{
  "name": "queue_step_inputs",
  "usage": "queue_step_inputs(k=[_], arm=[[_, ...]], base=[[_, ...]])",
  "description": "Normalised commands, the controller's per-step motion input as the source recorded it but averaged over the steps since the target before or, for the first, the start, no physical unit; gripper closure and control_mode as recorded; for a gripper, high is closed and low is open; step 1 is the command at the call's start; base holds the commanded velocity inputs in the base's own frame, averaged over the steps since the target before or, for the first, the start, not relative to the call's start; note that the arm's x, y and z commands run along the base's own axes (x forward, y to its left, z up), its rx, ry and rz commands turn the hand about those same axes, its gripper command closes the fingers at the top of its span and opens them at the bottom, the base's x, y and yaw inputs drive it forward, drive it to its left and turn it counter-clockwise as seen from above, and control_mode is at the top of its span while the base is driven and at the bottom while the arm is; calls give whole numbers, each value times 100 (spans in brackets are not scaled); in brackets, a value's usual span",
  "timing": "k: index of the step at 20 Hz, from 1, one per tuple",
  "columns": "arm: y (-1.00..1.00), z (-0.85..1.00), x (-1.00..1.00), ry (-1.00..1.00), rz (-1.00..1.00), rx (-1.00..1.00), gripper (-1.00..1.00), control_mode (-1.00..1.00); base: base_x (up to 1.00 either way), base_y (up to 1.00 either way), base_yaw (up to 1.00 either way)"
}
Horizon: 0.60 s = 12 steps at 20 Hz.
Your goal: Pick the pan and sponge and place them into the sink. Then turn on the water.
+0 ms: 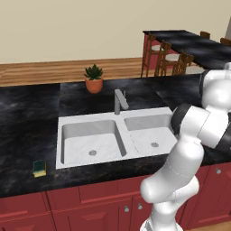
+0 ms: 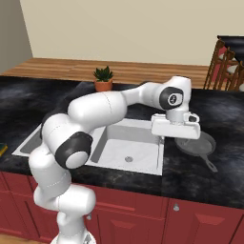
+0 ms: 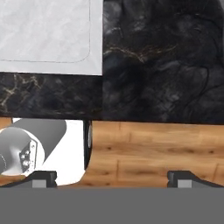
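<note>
The dark grey pan [image 2: 196, 142] lies flat on the black counter just right of the sink, its handle pointing to the front right. My hand [image 2: 175, 127] hovers over the sink's right rim, beside the pan's left edge and apart from it. In the hand view my gripper [image 3: 113, 177] is open with nothing between its fingertips [image 3: 181, 177], looking down on a sink corner [image 3: 43, 30] and the counter's front edge. The green and yellow sponge [image 1: 39, 168] sits on the counter left of the white double sink [image 1: 58, 135]. The grey faucet [image 1: 119, 100] stands behind the divider.
A potted plant [image 1: 94, 79] stands on the counter behind the sink. Wooden bar stools [image 1: 167, 56] line a dark bar counter at the back right. Red cabinets [image 2: 200, 219] run below the counter, with wooden floor [image 3: 153, 148] in front.
</note>
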Motion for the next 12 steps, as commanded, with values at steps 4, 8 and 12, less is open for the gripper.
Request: queue_step_inputs(k=[4, 8, 12], arm=[[-20, -6, 5, 4, 0, 1, -100, -100], [-18, -8, 5, 4, 0, 1, -100, -100], [-19, -12, 8, 3, 1, 1, -100, -100]], base=[[0, 0, 0], [0, 0, 0], [0, 0, 0]])
